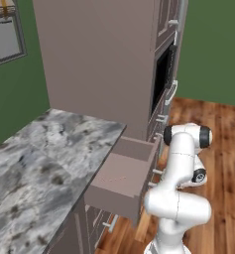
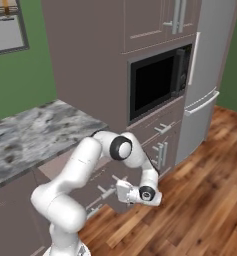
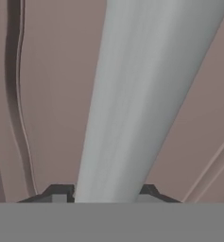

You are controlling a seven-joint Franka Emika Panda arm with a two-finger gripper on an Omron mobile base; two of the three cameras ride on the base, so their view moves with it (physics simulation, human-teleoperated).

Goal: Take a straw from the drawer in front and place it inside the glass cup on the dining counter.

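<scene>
Drawer [image 1: 120,174] pulled out from under the marbled desk [image 1: 39,158], standing open beside the tall cabinet [image 1: 99,59]. Inside of drawer taupe and shallow; a faint thin pinkish line on its floor, possibly the straw [image 1: 117,178], too faint to tell for sure.

Arm bent low in front of the drawer, wrist down at the drawer front in the right base view. Gripper [image 3: 106,191] clamped around the handle [image 3: 142,94]: silver bar running up between the 2 dark fingertips [image 3: 59,193] in the hand view, taupe drawer front right behind it. Fingertips close on both sides of the bar, touching or all but touching.

Microwave [image 2: 157,85] set in the cabinet above more drawers with silver handles; fridge [image 2: 210,70] just beside it on the right. Wood floor [image 2: 190,200] below. Green wall [image 1: 15,89] behind the desk, with a window [image 1: 5,34] at the upper left.
</scene>
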